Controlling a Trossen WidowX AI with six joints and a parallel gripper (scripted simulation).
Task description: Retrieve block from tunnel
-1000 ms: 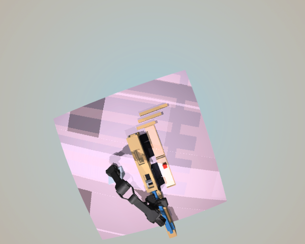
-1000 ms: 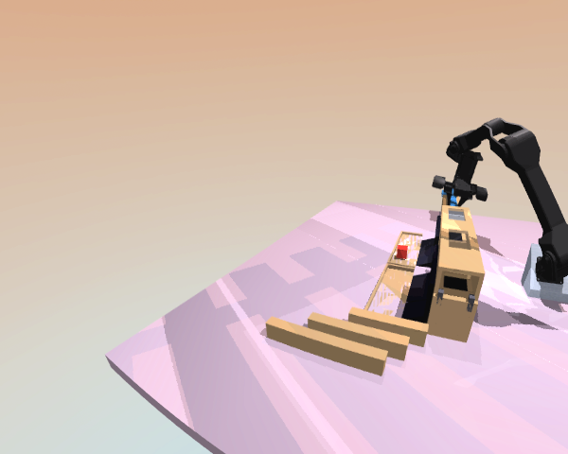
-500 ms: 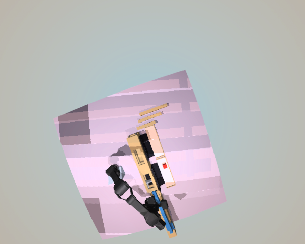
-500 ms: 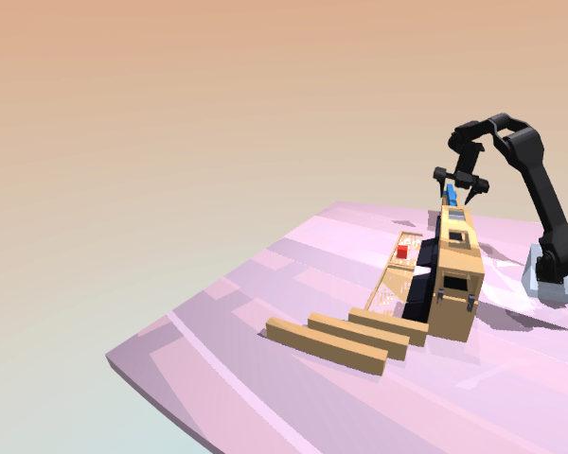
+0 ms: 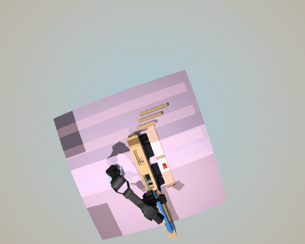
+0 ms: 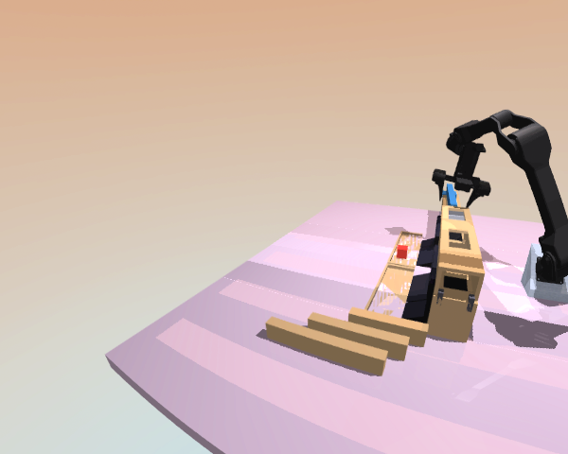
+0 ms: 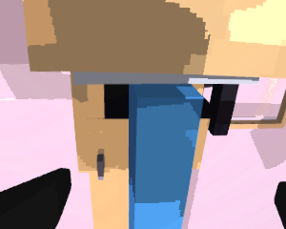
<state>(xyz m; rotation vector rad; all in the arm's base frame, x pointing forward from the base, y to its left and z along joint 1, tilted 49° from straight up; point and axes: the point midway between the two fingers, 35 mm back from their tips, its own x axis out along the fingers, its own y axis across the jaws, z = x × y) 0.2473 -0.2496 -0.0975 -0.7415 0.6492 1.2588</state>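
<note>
Top view, left to right: tunnel (image 5: 134, 145) (image 6: 474, 259) (image 7: 124, 38), then fingers (image 5: 155, 201) (image 6: 454, 202) wide open, gripping nothing, astride the blue handle (image 5: 163, 212) (image 6: 451, 194) (image 7: 164, 153). Red block (image 5: 164, 165) (image 6: 401, 252) was already out, in the side tray (image 5: 169, 177) (image 6: 395, 283) (image 7: 259, 126). Step looked like letting go of the handle. Best done straight up, fingers wide (a sideways exit could have knocked the handle), then across, square over the block.

Tunnel (image 5: 143, 168) (image 6: 462, 258) (image 7: 124, 38): cropped in wrist view | worktop (image 5: 189, 189) (image 6: 293, 391) (image 7: 33, 143): near corner cut off in exterior view | tunnel interior: mostly hidden by roof
</note>
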